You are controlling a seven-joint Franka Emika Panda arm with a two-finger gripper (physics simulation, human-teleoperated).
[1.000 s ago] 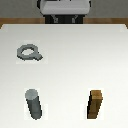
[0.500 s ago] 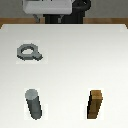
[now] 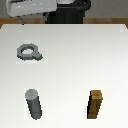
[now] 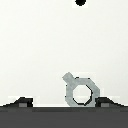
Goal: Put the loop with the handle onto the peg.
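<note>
Between the two dark fingertips (image 4: 21, 101) that show at the edge of the wrist view lies the loop with the handle (image 4: 81, 92), flat on the white table (image 4: 50, 45), its round hole open toward the camera and its short stubby tab pointing away from the fingers at a slant. The fingers (image 4: 64, 102) stand spread wide, one tip on each side of the ring and neither touching it, so they are released and grasp nothing; how far above the ring they hang I cannot tell from this view. In the exterior view the loop with the handle (image 3: 28, 52) rests on the table (image 3: 75, 60) toward the exterior view's left, its tab aimed toward the exterior view's right and slightly to the front. The arm (image 3: 32, 9) appears at the far edge, a pale grey body over the table's back rim, with the dark robot base (image 3: 70, 11) beside it; the fingers themselves show there below the grey body. The peg (image 3: 34, 104), an upright dark grey cylinder, stands well apart from the ring, nearer the front on the exterior view's left. The brown wooden block (image 3: 96, 104) stands upright level with the peg, well apart from it on the exterior view's right. A small dark spot (image 4: 79, 2) marks the far edge of the wrist view.
</note>
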